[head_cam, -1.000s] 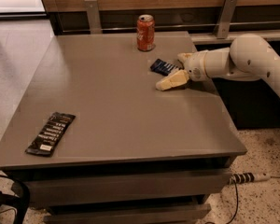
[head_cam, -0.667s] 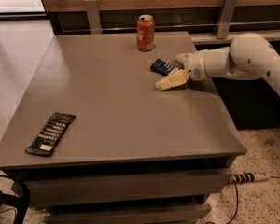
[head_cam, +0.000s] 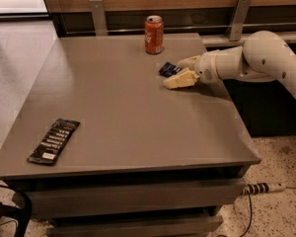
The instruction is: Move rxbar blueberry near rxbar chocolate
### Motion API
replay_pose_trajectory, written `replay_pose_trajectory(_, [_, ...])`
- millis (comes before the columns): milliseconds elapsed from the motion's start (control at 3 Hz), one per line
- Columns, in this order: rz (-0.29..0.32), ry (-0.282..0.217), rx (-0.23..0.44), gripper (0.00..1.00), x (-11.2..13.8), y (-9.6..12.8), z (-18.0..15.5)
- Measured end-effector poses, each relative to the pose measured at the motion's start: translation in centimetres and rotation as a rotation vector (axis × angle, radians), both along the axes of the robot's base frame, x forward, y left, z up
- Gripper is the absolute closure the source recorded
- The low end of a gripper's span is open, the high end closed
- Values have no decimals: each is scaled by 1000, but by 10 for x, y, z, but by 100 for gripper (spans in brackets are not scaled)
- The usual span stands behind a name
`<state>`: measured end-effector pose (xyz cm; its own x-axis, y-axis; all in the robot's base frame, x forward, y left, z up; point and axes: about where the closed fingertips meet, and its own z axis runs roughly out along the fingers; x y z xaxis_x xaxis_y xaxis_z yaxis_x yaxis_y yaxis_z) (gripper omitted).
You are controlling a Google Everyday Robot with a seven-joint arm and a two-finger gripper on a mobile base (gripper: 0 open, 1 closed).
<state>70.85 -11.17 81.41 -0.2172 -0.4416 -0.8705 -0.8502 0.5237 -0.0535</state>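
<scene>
The rxbar blueberry (head_cam: 167, 69), a small dark blue wrapper, lies at the back right of the table, just in front of the can. My gripper (head_cam: 177, 71) reaches in from the right. Its cream fingers (head_cam: 180, 80) sit on either side of the bar's right end and are closing on it while it rests on the table. The rxbar chocolate (head_cam: 54, 140), a long black wrapper with white text, lies flat near the table's front left corner, far from the gripper.
An orange soda can (head_cam: 154, 34) stands upright at the back of the grey table (head_cam: 133, 122), just behind the blue bar. A wooden wall with metal brackets runs behind. A power strip (head_cam: 264, 187) and cable lie on the floor at the right.
The near finger has drawn in toward the blue bar. The arm, the bar and the can stay where they were.
</scene>
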Motion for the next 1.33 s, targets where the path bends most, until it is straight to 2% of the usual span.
replay_pose_trajectory(333, [0,0,0,100,0,0,2])
replay_pose_trajectory(1000, [2,-3,0,100,-1,0,6])
replay_pose_trajectory(1333, [21,-39,-4,100,-10,-7,51])
